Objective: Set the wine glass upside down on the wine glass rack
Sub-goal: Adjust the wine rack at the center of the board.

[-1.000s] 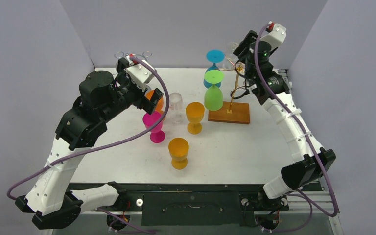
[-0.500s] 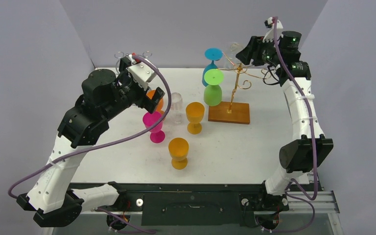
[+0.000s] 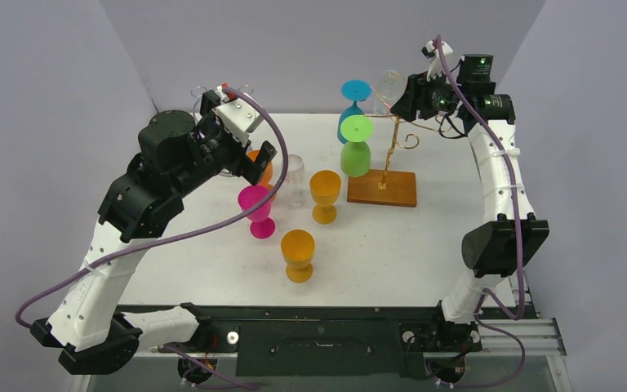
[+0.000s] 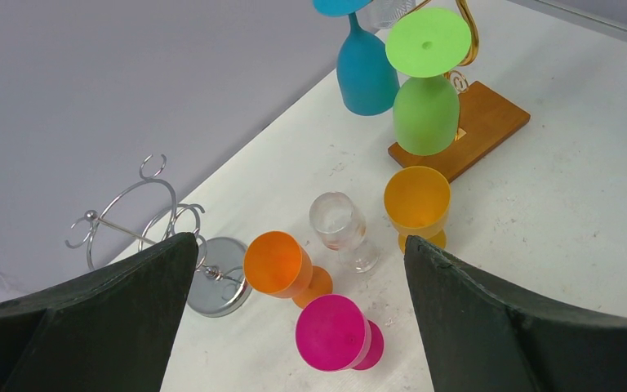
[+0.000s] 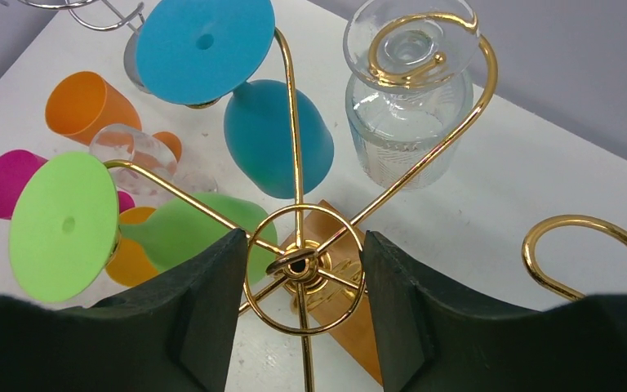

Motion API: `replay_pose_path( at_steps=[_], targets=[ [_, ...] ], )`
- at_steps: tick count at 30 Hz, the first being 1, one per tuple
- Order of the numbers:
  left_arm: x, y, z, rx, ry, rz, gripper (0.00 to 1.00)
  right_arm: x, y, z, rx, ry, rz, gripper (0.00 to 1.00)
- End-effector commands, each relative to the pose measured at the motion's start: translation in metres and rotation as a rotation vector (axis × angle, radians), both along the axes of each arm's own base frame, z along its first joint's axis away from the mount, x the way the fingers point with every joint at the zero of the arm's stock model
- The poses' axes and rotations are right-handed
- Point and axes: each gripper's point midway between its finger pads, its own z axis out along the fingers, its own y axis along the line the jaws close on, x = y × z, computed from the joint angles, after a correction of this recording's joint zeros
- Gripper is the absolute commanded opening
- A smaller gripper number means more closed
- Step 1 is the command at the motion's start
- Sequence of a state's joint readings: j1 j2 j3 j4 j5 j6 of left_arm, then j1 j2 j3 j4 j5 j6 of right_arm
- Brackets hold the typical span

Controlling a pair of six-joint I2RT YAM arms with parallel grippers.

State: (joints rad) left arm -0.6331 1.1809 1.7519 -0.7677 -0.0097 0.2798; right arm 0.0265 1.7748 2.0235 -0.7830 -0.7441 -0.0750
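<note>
The gold wine glass rack (image 3: pixel 391 131) stands on a wooden base (image 3: pixel 382 189) at the back right. A blue glass (image 3: pixel 355 106), a green glass (image 3: pixel 356 153) and a clear glass (image 3: pixel 389 81) hang upside down on it. In the right wrist view the clear glass (image 5: pixel 408 90) sits in a gold hook. My right gripper (image 5: pixel 304 238) is partly open and empty, its jaws either side of the rack's centre ring (image 5: pixel 302 282); it also shows in the top view (image 3: pixel 409 95). My left gripper (image 4: pixel 300 241) is open and empty above a pink glass (image 4: pixel 339 333) and an orange glass (image 4: pixel 277 263).
Upright on the table stand a pink glass (image 3: pixel 255 206), an orange glass (image 3: pixel 259 167), a clear glass (image 3: pixel 294 176) and two amber glasses (image 3: pixel 325 193) (image 3: pixel 298 252). A silver wire rack (image 4: pixel 159 237) stands at the back left.
My right arm has lowered and its wrist has swung over the top of the gold rack. My left arm has barely moved. The glasses have not moved.
</note>
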Motion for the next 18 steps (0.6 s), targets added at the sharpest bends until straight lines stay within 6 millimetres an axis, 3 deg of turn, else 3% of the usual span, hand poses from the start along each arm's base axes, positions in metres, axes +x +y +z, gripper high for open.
replay_pose_path(
  at_steps=[1, 6, 16, 18],
  targets=[
    [-0.002, 0.0, 0.024, -0.052, -0.049, -0.004, 0.96, -0.011, -0.003, 0.001, -0.057, -0.021, 0.016, 0.49],
    [-0.003, 0.003, 0.026, -0.053, -0.055, 0.001, 0.96, -0.008, 0.007, -0.006, -0.133, -0.031, -0.006, 0.4],
    [-0.006, 0.006, 0.025, -0.052, -0.057, 0.003, 0.96, -0.008, 0.008, -0.015, -0.223, -0.023, -0.095, 0.0],
    [-0.007, 0.006, 0.025, -0.053, -0.058, 0.002, 0.96, -0.008, 0.008, -0.014, -0.218, -0.035, -0.125, 0.0]
  ],
)
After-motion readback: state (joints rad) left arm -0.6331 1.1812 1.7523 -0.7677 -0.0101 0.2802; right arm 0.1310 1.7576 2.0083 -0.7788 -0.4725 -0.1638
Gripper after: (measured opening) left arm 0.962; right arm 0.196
